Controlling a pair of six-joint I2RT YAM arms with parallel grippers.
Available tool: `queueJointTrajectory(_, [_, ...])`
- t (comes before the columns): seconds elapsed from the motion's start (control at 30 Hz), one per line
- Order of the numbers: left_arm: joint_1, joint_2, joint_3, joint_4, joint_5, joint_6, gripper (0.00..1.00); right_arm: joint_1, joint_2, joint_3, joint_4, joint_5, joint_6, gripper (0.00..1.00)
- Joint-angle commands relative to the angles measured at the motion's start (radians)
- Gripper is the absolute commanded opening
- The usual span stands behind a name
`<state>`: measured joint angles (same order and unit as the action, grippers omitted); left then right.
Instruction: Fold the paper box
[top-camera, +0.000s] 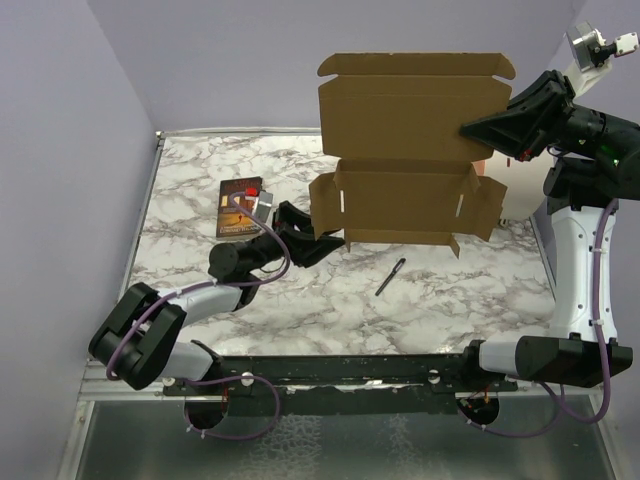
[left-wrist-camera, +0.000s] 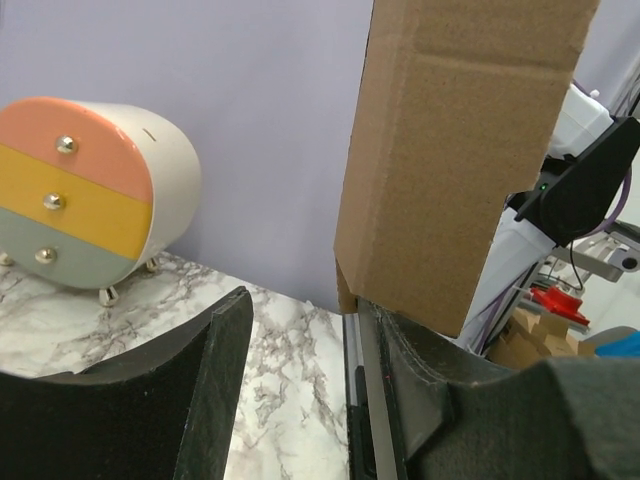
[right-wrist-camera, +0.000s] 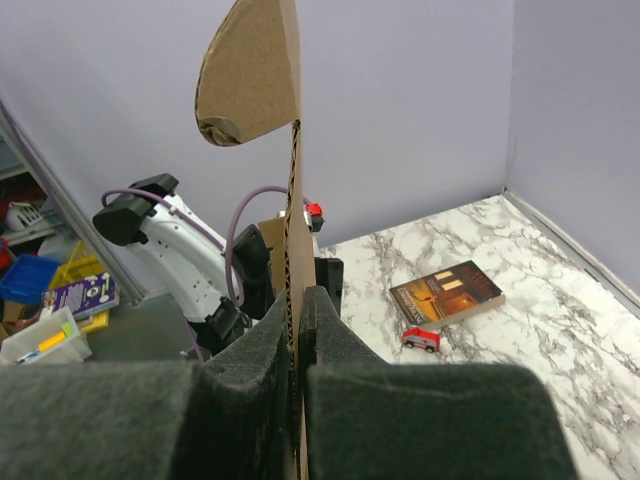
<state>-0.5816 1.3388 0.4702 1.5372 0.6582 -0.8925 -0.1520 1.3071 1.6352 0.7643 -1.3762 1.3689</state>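
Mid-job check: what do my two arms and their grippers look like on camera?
The left arm and right arm have white shells, black joints and a looping purple cable each. The left gripper and right gripper each have two broad black fingers faced with dark felt-like padding.

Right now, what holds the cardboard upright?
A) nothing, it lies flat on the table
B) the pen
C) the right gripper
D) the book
C: the right gripper is shut on the edge of the box, holding it upright.
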Motion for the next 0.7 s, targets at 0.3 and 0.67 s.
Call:
queueJointTrajectory(0.3, [-0.068,0.045,0.069,0.246,-0.031,-0.003,0.49,-0.004,-0.011,-0.017,0.033,0.043,0.020,0.01])
queueJointTrajectory(0.67, [-0.079,0.036,0.067,0.247,-0.141,-0.005,0.32,-0.004,-0.022,-0.031,0.036,0.043,0.024,0.01])
